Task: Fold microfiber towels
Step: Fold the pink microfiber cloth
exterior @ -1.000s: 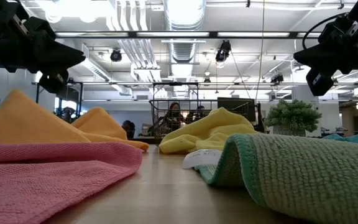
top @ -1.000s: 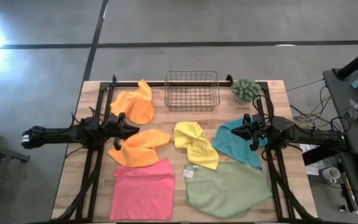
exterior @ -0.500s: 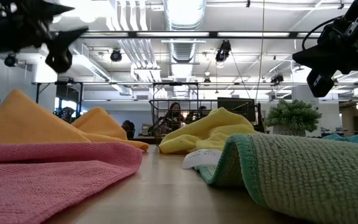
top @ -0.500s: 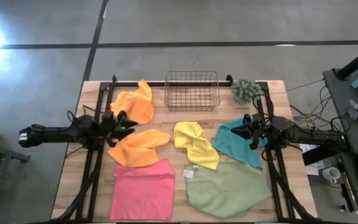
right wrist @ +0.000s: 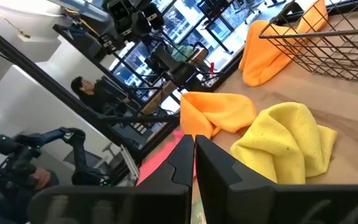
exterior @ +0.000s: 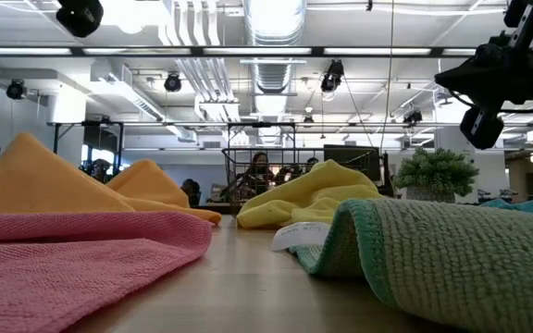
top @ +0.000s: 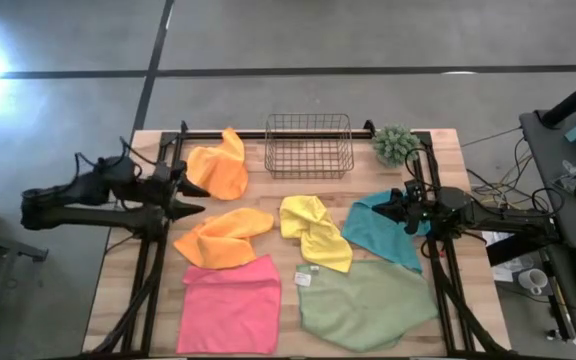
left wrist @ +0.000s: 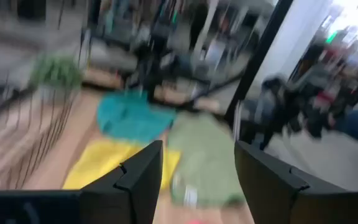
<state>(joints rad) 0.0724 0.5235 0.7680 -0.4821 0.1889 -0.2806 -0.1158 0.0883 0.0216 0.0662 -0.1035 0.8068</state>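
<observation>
Left gripper [top: 190, 197] is partly open with nothing in it, hanging above the counter's [top: 108, 300] left side between the two orange towels, the rear one [top: 218, 170] bunched up near the wire basket [top: 308, 146] and the front one [top: 223, 236] crumpled just ahead of the pink towel [top: 230, 303]. Right gripper [top: 400, 207] is pinched closed and empty, parked over the teal towel [top: 386, 233].

None of the six looks folded yet. The pink one is lying flattest, and the light green towel [top: 368, 300] with its white tag [top: 307, 276] is spread out beside it. The yellow towel [top: 314, 230] is a heap in the middle. The little plant [top: 396, 144] sits out of the way in the far corner.

My guess is the left arm is between grabs, so the thing to get right next is picking a real corner. On that front orange towel I'd go for an outer edge instead of the bunched middle, or you just lift a wad. Pinch one layer only, pull it out flat on bare wood first, then fold edge to edge. Microfiber clings to itself and to wood, so drag slowly. Watch that it doesn't snag the pink one touching it.
</observation>
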